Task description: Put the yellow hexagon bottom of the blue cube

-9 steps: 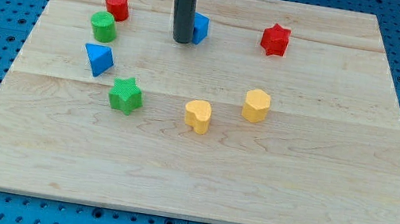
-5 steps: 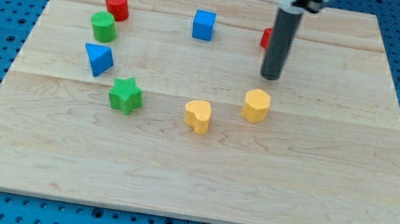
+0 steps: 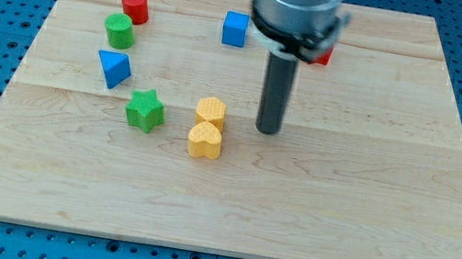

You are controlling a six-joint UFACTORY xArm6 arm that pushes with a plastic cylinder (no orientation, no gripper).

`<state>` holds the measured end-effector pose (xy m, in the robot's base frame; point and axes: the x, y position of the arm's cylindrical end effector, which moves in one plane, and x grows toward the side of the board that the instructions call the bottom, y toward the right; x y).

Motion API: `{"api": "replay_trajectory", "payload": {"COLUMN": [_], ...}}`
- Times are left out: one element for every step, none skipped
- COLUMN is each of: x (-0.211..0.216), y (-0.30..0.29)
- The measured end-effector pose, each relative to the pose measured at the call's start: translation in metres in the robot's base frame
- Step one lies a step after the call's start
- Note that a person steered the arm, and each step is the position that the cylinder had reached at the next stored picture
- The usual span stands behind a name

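Observation:
The yellow hexagon [image 3: 211, 111] sits near the board's middle, touching the yellow heart [image 3: 204, 140] just below it. The blue cube [image 3: 235, 29] stands near the view's top, almost straight above the hexagon and well apart from it. My tip [image 3: 267, 131] rests on the board a little to the right of the hexagon, not touching it. The rod rises from there and covers most of the red star [image 3: 322, 57].
A red cylinder [image 3: 134, 6], a green cylinder [image 3: 119, 30], a blue triangle [image 3: 114, 67] and a green star [image 3: 145, 109] stand along the view's left side of the wooden board [image 3: 387, 201]. Blue pegboard surrounds the board.
My tip swung from the blue cube to the right, then down and left. The yellow hexagon has been pushed left against the yellow heart, which also shifted left and down.

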<state>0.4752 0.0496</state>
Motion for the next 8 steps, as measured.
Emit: {"api": "replay_trajectory", "payload": {"x": [0.053,0.018,-0.013,0.001,0.022,-0.021,-0.053,-0.078], "y": [-0.051,-0.094,-0.097,-0.065,-0.039,-0.076,-0.100,-0.109]}}
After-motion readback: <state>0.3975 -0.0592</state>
